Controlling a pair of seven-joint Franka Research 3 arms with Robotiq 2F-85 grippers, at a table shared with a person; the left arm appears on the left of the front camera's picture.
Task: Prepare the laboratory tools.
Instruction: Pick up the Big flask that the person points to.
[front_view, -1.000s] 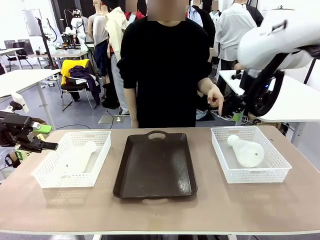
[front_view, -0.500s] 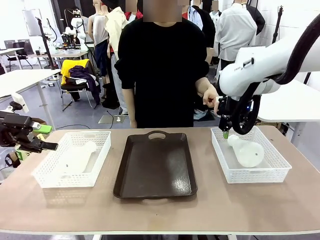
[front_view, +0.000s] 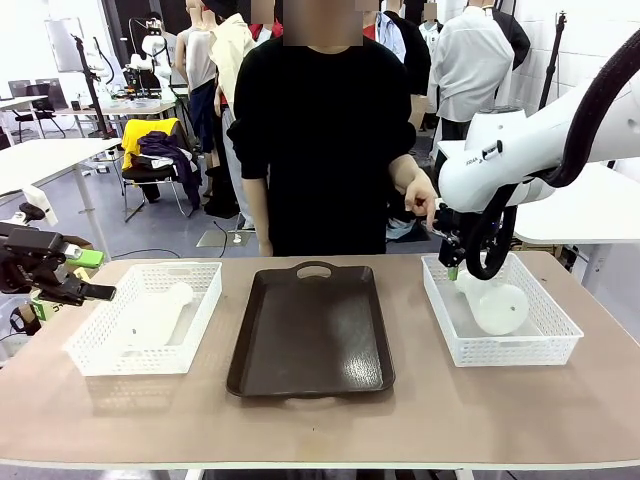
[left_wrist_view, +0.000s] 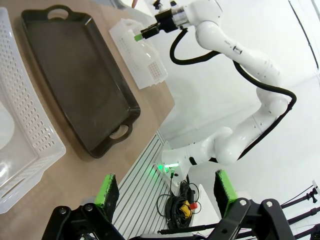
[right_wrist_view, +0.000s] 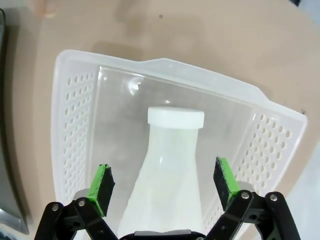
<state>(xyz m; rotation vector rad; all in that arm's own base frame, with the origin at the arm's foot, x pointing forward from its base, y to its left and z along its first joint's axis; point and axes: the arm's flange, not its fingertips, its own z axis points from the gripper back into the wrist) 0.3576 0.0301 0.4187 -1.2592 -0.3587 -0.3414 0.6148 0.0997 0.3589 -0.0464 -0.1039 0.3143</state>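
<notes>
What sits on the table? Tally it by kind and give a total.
Flasks: 2, one lying in each basket
Mesh baskets: 2
Brown tray: 1
Total: 5

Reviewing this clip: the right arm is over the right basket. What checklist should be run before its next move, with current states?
1. Opening of the right gripper: ok, jaws wide.
2. Its pads straddle the neck of the right flask: ok, one on each side, not touching.
3. This right flask lies free in the right basket: ok.
4. Clearance from the person's hand: cannot tell; it hangs close behind the basket.
5. Drop-off tray sits between the baskets: ok.
6. Parked left gripper open, off the table's left side: ok.
</notes>
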